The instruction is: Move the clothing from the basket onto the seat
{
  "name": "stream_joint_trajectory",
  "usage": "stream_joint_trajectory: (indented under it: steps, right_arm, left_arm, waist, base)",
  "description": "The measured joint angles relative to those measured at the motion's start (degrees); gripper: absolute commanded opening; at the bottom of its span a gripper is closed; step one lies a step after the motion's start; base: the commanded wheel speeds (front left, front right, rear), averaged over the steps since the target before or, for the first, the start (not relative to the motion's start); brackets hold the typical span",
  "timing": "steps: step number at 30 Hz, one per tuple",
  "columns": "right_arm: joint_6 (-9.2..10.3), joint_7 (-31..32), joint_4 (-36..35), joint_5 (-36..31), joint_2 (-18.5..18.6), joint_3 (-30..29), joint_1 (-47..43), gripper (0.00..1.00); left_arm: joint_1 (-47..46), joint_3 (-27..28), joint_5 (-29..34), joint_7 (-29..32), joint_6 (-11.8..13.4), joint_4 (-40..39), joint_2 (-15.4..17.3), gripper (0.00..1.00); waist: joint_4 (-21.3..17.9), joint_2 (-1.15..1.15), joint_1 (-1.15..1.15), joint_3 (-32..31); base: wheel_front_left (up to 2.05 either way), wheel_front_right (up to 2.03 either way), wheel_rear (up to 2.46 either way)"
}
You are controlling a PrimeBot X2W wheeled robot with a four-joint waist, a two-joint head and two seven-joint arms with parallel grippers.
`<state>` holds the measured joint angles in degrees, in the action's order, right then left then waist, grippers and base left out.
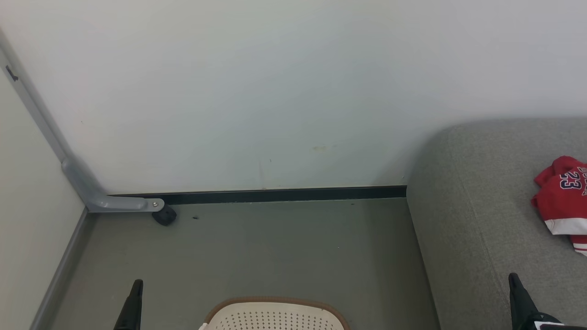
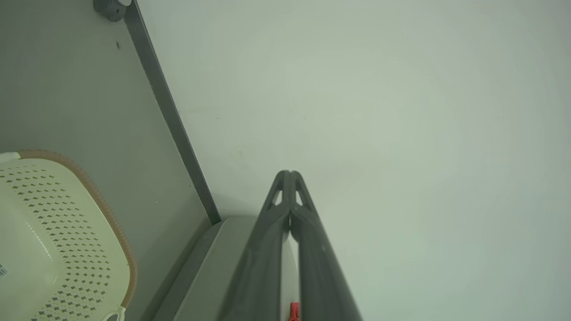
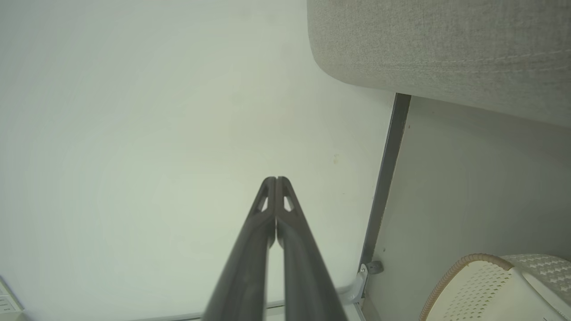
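Floor [image 1: 293,247] btwn basket [image 1: 275,301] & wall [image 1: 275,91] open; seat [image 1: 481,206] blocks rt.

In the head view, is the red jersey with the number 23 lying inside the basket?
No, the red jersey lies on the grey seat, apart from the basket standing on the floor.

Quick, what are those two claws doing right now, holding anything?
Left gripper: closed, holding nothing visible.
Right gripper: closed, holding nothing visible.

Reads as coarse, matt woven cloth on seat [image 1: 477,206]; soft red cloth on clothing [image 1: 562,197]. Looks like smooth cream plastic with faint sheen on basket [image 1: 275,317], braided texture at rim. Smooth matt on wall [image 1: 275,91] and floor [image 1: 275,247]. Dark matt plastic on fingers [image 2: 263,258].
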<state>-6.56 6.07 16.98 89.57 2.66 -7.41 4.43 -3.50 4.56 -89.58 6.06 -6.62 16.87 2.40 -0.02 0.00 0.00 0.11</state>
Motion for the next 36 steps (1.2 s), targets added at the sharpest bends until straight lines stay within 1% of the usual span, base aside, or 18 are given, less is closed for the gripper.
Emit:
stream_joint_trajectory:
  steps: [2, 6, 36]
  right_arm:
    - [-0.01, 0.26, 0.24, 1.57, -0.10, -0.32, 0.01, 0.00]
    - [-0.01, 0.43, 0.27, 1.76, -0.15, -0.42, 0.01, 0.00]
    - [-0.01, 0.43, 0.29, 1.76, -0.18, -0.43, 0.01, 0.00]
  left_arm:
    - [-0.16, 0.34, -1.10, 0.25, -0.02, 0.14, -0.01, 0.00]
    - [-0.74, 0.38, -1.97, 0.41, -0.02, 0.27, -0.07, 0.00]
    - [-0.87, 0.38, -2.13, 0.41, -0.45, 0.33, -0.16, 0.00]
  waist:
    - [0.02, 0.00, 0.00, -0.01]
    - [0.02, 0.00, 0.00, -0.01]
    - [0.02, 0.00, 0.00, -0.01]
  base:
    - [0.00, 0.00, 0.00]
    - [0.00, 0.00, 0.00]
    - [0.00, 0.00, 0.00]
